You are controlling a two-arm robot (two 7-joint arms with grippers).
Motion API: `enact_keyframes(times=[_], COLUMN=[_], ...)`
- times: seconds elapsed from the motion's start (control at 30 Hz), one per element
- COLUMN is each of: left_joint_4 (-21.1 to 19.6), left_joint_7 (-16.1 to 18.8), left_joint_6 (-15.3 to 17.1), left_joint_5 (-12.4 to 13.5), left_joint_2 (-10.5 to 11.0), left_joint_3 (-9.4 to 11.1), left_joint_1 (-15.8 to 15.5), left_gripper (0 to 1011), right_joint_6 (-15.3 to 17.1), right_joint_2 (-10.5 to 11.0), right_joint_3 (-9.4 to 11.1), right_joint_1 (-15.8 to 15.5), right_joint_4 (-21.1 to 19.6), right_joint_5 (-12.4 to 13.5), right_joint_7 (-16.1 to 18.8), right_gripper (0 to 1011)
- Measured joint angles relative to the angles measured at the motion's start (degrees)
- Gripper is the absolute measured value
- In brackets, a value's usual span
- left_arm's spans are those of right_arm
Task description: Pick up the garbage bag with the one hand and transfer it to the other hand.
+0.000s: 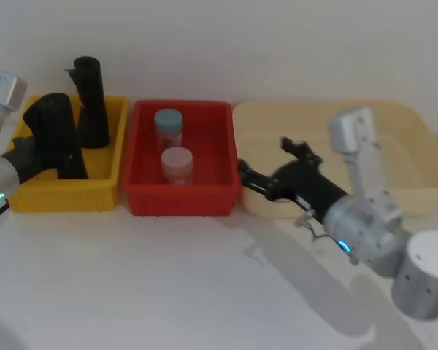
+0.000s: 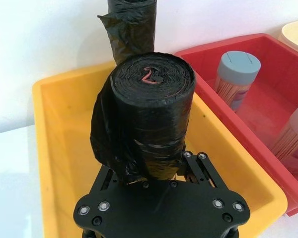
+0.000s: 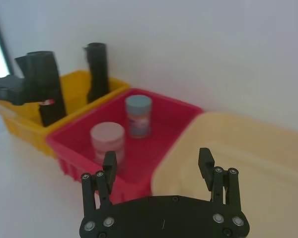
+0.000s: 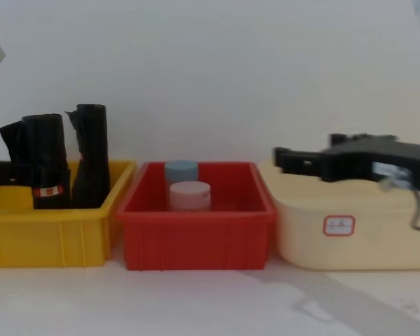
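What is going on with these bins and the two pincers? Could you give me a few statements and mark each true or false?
1. The left pincer grips the thick garbage bag. True.
2. The right pincer carries a jar. False: it is open and empty, above the cream bin.
3. The red bin holds a blue-lidded jar and a pink-lidded jar. True.
4. The slimmer black roll lies flat in the cream bin. False: it stands upright in the yellow bin.
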Motion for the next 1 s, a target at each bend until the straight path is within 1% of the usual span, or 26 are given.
enact_keyframes(times=[0.07,0.1,0.17,0.2,0.27,0.3,0.37,0.4,0.67,0.83,1.0], left_joint_4=[0.0,0.0,0.0,0.0,0.0,0.0,0.0,0.0,0.0,0.0,0.0], left_joint_7=[0.0,0.0,0.0,0.0,0.0,0.0,0.0,0.0,0.0,0.0,0.0], left_joint_6=[0.0,0.0,0.0,0.0,0.0,0.0,0.0,0.0,0.0,0.0,0.0], left_joint_5=[0.0,0.0,0.0,0.0,0.0,0.0,0.0,0.0,0.0,0.0,0.0], left_joint_2=[0.0,0.0,0.0,0.0,0.0,0.0,0.0,0.0,0.0,0.0,0.0], left_joint_3=[0.0,0.0,0.0,0.0,0.0,0.0,0.0,0.0,0.0,0.0,0.0], left_joint_1=[0.0,0.0,0.0,0.0,0.0,0.0,0.0,0.0,0.0,0.0,0.0], left_gripper=[402,402,402,402,402,402,402,402,402,402,402], right_joint_6=[1.3,2.9,4.2,5.4,6.7,7.7,8.7,9.5,12.9,14.2,14.7], right_joint_2=[-0.6,-1.2,-1.9,-2.8,-3.5,-4.3,-5.0,-5.7,-8.6,-10.1,-11.1], right_joint_3=[-1.1,-1.9,-2.9,-3.8,-4.5,-5.3,-6.0,-6.5,-8.6,-9.5,-10.0], right_joint_1=[1.9,3.6,5.3,7.3,8.9,10.4,12.0,13.3,18.4,20.5,21.8], right_joint_4=[0.9,1.9,3.0,4.3,5.4,6.6,7.8,8.9,13.8,16.6,18.8], right_joint_5=[-0.3,-0.6,-0.8,-1.0,-1.3,-1.4,-1.6,-1.8,-2.6,-3.0,-3.4], right_joint_7=[0.7,1.5,2.1,2.7,3.2,3.7,4.1,4.4,5.7,6.2,6.4], right_gripper=[1000,1000,1000,1000,1000,1000,1000,1000,1000,1000,1000])
